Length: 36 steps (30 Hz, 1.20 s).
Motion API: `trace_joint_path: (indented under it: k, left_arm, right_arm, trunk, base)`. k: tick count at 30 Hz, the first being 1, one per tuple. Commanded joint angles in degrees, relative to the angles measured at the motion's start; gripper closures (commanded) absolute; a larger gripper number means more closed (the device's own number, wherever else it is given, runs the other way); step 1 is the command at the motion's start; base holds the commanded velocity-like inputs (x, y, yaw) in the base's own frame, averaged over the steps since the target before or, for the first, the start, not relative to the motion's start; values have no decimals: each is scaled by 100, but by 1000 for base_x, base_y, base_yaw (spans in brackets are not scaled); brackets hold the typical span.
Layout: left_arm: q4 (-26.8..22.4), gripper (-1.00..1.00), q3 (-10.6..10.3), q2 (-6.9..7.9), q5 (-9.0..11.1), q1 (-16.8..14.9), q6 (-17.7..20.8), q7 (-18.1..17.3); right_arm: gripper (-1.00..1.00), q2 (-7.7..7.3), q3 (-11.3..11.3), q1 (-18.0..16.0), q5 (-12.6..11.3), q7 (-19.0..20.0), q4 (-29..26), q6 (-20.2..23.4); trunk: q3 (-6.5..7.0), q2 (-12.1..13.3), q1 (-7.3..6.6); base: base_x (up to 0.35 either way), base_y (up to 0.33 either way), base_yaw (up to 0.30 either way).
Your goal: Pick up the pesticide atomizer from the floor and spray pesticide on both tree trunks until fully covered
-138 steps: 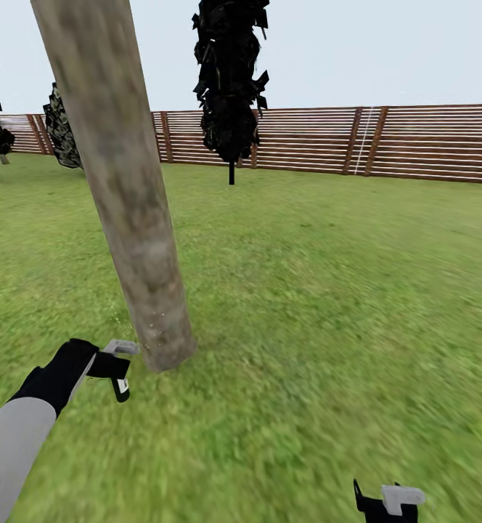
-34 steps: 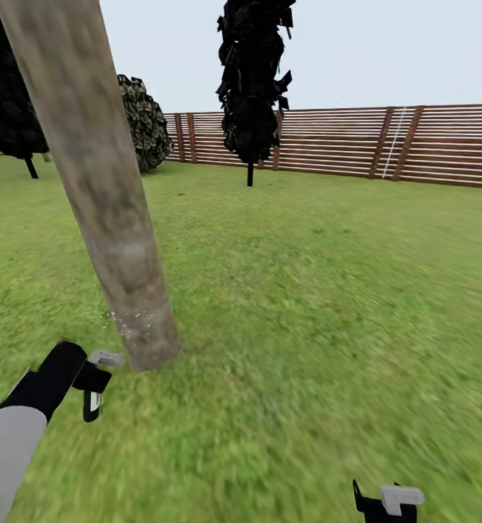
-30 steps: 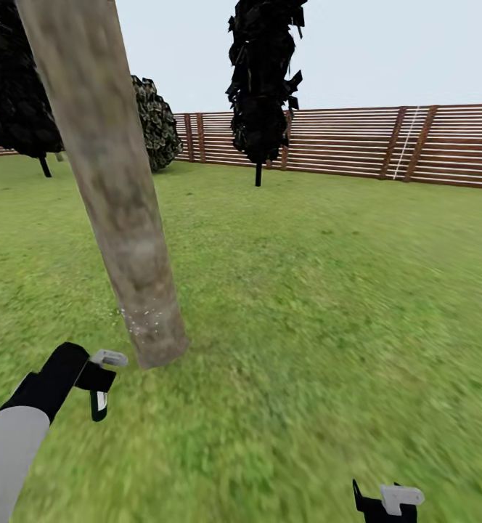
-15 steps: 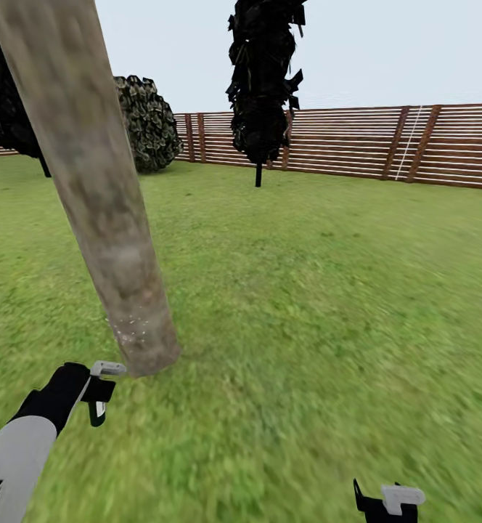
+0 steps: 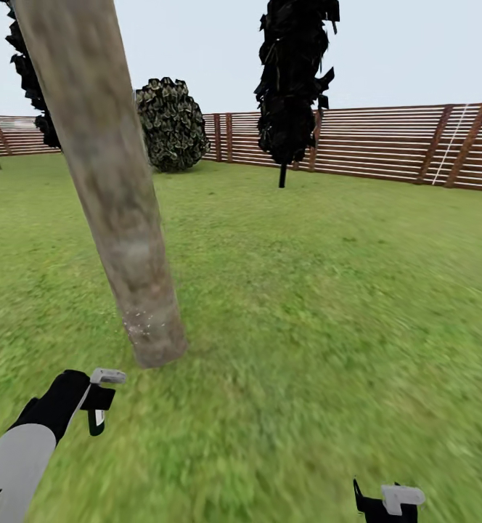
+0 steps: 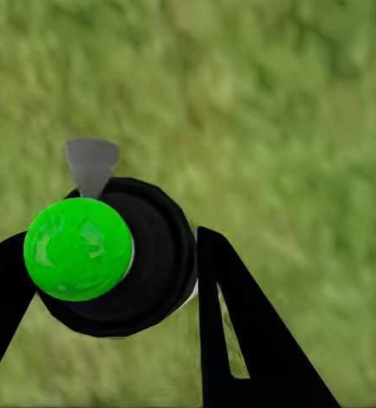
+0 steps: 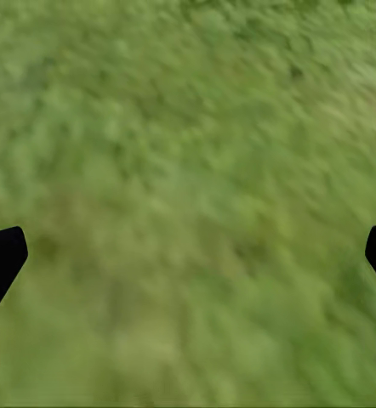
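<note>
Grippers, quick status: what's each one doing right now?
Left gripper: shut on the pesticide atomizer, near the tree trunk.
Right gripper: open, empty, over grass.

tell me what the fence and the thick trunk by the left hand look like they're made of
Fence: looks like brown wood, matte horizontal slats on darker posts.
Tree trunk: reads as smooth bark, mottled beige and grey-brown, dull finish, with pale specks near its base. Both are simulator renders, so this is only how they look.
</note>
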Motion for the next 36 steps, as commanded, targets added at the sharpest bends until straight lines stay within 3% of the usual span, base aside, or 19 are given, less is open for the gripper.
trace_joint_path:
  k: [1,10,15,22,28,36]
  left_arm:
    - [-10,100,32,-5,-64,-3,19,-51]
    - [-10,100,32,-5,-57,-3,18,-51]
    - [-10,100,32,-8,-62,-3,21,-51]
    - [-3,100,23,-23,-74,-3,25,-43]
    - [100,100,-5,-19,-110,12,25,-41]
    - [98,100,-7,-18,-99,14,24,-39]
  right_arm:
    - [-100,2,-29,-4,60,-20,7,-17]
    - [-100,2,-26,-2,60,-22,7,-17]
    - [-100,2,-26,-2,60,-19,7,-17]
    - [-100,3,-29,-1,60,-19,7,-17]
    - [-100,3,-29,-3,60,-19,7,-17]
    - [-100,2,-29,-2,60,-19,7,-17]
  trunk:
    - [-5,-2,1]
    - [-5,-2,1]
    - [-5,-2,1]
    - [-5,-2,1]
    - [-5,-2,1]
    - [-5,-2,1]
  base:
    - [202,-225,18]
    - [189,-220,8]
    - [138,-224,235]
    - [18,-181,249]
    - [0,-38,17]
    - [0,-247,0]
